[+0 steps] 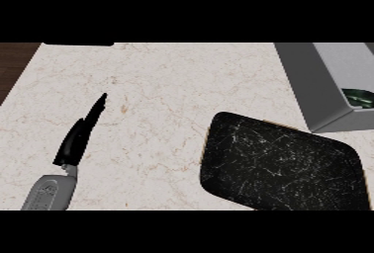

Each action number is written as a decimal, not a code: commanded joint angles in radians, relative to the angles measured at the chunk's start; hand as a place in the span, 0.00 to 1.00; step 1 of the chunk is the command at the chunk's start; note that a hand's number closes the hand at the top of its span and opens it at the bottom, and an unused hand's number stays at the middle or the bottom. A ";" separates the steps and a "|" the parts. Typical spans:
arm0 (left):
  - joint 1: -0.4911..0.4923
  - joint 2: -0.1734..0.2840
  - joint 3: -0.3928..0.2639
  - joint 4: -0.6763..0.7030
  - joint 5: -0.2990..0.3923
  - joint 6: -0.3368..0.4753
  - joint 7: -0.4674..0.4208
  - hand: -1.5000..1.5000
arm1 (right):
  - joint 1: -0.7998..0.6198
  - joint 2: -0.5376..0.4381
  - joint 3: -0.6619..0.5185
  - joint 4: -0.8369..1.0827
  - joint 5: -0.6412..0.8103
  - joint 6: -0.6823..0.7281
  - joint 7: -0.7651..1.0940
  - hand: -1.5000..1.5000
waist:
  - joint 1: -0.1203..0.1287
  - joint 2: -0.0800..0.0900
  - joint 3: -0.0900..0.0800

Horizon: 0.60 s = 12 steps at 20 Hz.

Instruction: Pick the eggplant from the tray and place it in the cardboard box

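Your left hand (79, 136) comes in from the near left edge on its grey forearm (47, 193), seen edge-on, with its black fingers straight and together, pointing away toward the far side and slightly right; it holds nothing and it shows over bare desk (161, 89), the pale marbled surface that fills most of the view. Your right hand does not show anywhere here. At the near right lies the tray (281, 163), black with fine white scratch-like marks and rounded corners, turned at an angle to the desk's edges so that one corner points toward the far left; its near right part runs out of view. You will find no eggplant on the part of the tray that shows. At the far right stands the box (318, 81), which looks grey here rather than brown, with a tall side wall facing you and its open top cut off by the right edge. Just inside that opening, at the right edge, sits a small dark green, glossy thing (359, 97); you cannot tell from this view what it is. The box and the tray are near each other but apart, with a strip of desk between them. A dark wooden strip (15, 64) borders the desk at the far left.
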 commanded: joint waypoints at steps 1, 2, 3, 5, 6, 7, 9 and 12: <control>0.056 0.011 0.001 -0.004 0.004 -0.011 -0.055 0.50 | -0.028 0.043 -0.100 0.080 -0.107 -0.056 -0.119 0.00 | 0.009 0.001 0.001; -0.015 -0.019 -0.009 0.008 -0.003 0.005 -0.007 0.50 | -0.063 0.071 -0.132 0.084 -0.145 -0.060 -0.116 0.00 | 0.001 0.003 0.002; 0.007 0.012 0.011 -0.002 0.014 -0.021 -0.009 0.50 | -0.073 0.060 -0.173 0.088 -0.195 -0.022 -0.138 0.00 | -0.001 -0.002 0.001; -0.009 -0.005 -0.004 0.002 -0.009 0.002 0.001 0.50 | -0.089 0.059 -0.230 0.124 -0.249 -0.034 -0.172 0.00 | -0.003 0.001 0.002; -0.046 -0.017 0.003 0.004 0.007 -0.005 0.041 0.50 | -0.105 0.040 -0.243 0.154 -0.262 -0.009 -0.182 0.00 | -0.005 0.001 0.001; -0.006 0.034 0.030 -0.009 0.030 -0.044 0.007 0.50 | -0.108 0.046 -0.269 0.174 -0.287 -0.005 -0.160 0.00 | 0.000 -0.002 0.001; -0.013 -0.014 0.001 0.012 -0.002 0.001 0.010 0.50 | -0.173 0.059 -0.287 0.232 -0.301 -0.009 -0.090 0.00 | 0.004 0.002 0.000; 0.024 0.030 0.013 -0.006 0.005 -0.032 -0.041 0.50 | -0.139 -0.046 -0.373 0.304 -0.367 0.035 -0.138 0.00 | 0.008 0.005 0.001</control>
